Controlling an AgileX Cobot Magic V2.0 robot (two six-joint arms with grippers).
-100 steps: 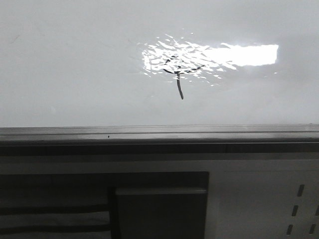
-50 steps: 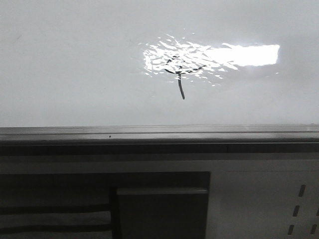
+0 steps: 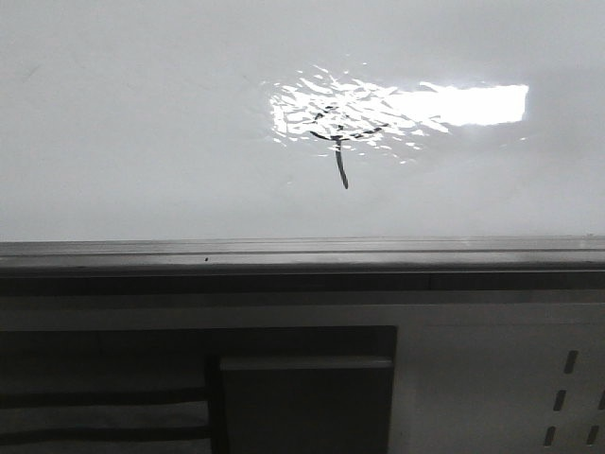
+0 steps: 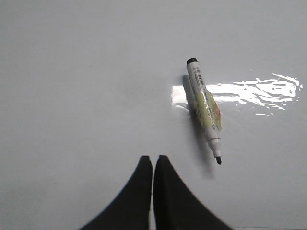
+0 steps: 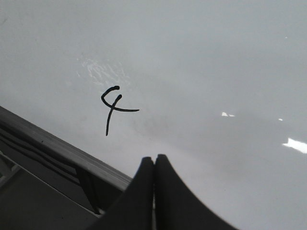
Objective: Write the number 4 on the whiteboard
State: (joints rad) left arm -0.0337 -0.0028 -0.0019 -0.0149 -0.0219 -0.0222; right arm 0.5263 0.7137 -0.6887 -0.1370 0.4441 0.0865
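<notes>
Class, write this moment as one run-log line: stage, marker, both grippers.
stage: number 4 drawn on whiteboard | marker: uncapped, lying on board, unheld | left gripper: shut, empty | right gripper: shut, empty

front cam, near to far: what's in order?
Dark panelled furniture → grey bottom rail → whiteboard → the 4's tail, then its crossbar and top strokes → glare patch. No gripper or marker in this view.
</notes>
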